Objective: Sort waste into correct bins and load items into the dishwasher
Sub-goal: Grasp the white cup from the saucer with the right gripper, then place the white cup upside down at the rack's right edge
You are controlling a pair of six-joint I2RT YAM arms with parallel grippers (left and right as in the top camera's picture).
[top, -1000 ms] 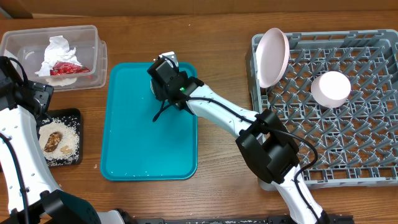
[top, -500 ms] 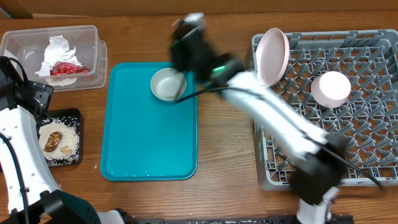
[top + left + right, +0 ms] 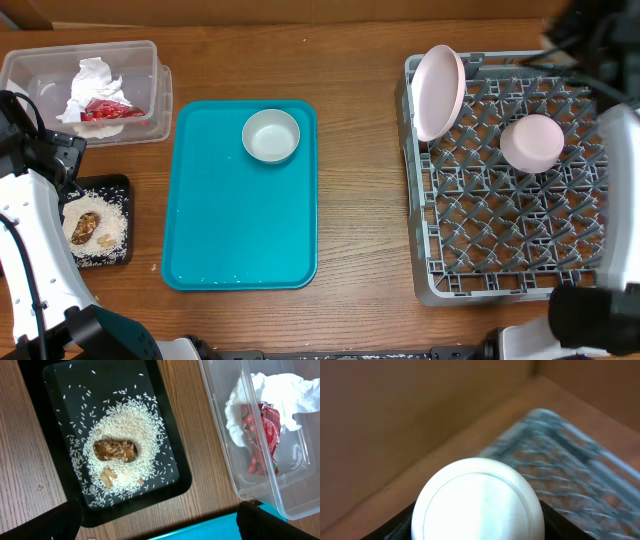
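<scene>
Right gripper (image 3: pixel 476 526) has the small white cup (image 3: pixel 477 495) clamped between its 2 dark fingers (image 3: pixel 395 527), the jaws part closed against the cup's sides. On that wrist feed I see the cup's round face filling the lower middle of the view, and behind it a blurred corner of the grey dish rack (image 3: pixel 560 467).

From overhead, the right arm is only a dark smear over the rack's far right corner, and I cannot make out the gripper or the cup there. A pale pink plate and a pale pink cup are in the rack. The plate (image 3: pixel 438 92) stands on edge at the rack's far left corner, and the pink cup sits among the pegs further right, apart from it.

The grey-green bowl (image 3: pixel 271 135) sits upright at the far end of the teal tray (image 3: pixel 240 230), which lies on the wooden table (image 3: pixel 360 60) between the rack and the bins.

On the left, the left gripper (image 3: pixel 160 522) hangs wide open with nothing in it, its fingers (image 3: pixel 37 522) at the 2 lower corners of the wrist view. Below it, the black tray (image 3: pixel 180 477) holds a heap of rice (image 3: pixel 127 425) with brown lumps (image 3: pixel 115 450) in the middle. Just beside it, the clear tub (image 3: pixel 220 425) holds the crumpled napkin (image 3: pixel 280 385) and the red wrapper (image 3: pixel 262 430) that lies against it.
</scene>
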